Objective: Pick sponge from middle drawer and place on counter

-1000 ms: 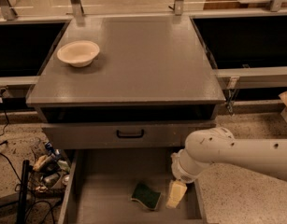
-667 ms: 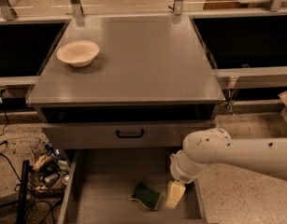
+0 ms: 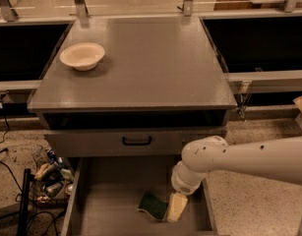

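The dark green sponge [image 3: 152, 205] lies on the grey floor of the open middle drawer [image 3: 111, 191], near its right half. My gripper [image 3: 175, 208] hangs from the white arm [image 3: 249, 159] that reaches in from the right; it sits inside the drawer right beside the sponge's right edge, with one pale yellow finger [image 3: 177, 206] showing. The counter [image 3: 150, 63] is the broad grey top above the drawer.
A cream bowl [image 3: 82, 56] stands on the counter's left rear. A closed drawer front with a black handle [image 3: 136, 141] sits above the open drawer. Black recessed bays [image 3: 254, 41] flank the counter. Cables and clutter [image 3: 47, 178] lie on the floor at left.
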Motion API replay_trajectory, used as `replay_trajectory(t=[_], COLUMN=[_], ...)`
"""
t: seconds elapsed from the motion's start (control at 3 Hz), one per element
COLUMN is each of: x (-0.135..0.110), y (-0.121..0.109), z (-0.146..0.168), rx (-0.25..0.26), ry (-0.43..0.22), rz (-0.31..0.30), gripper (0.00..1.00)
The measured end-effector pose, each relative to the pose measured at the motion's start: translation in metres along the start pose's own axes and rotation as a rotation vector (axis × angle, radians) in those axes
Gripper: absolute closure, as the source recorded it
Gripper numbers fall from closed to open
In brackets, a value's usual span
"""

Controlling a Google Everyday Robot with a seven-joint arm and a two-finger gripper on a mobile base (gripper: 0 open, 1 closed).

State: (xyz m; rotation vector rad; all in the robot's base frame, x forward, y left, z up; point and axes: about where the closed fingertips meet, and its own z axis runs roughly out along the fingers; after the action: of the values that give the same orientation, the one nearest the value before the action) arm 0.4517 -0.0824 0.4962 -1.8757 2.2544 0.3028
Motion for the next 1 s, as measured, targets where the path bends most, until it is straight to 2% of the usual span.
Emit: replay_trajectory(t=[0.67, 1.0], x=[0.005, 0.002], y=[-0.006, -0.008], z=[0.034, 0.063], rx=[-0.024, -0.068], ry=[-0.036, -0.055], rz=[0.086, 0.12], gripper=[0.0, 0.0])
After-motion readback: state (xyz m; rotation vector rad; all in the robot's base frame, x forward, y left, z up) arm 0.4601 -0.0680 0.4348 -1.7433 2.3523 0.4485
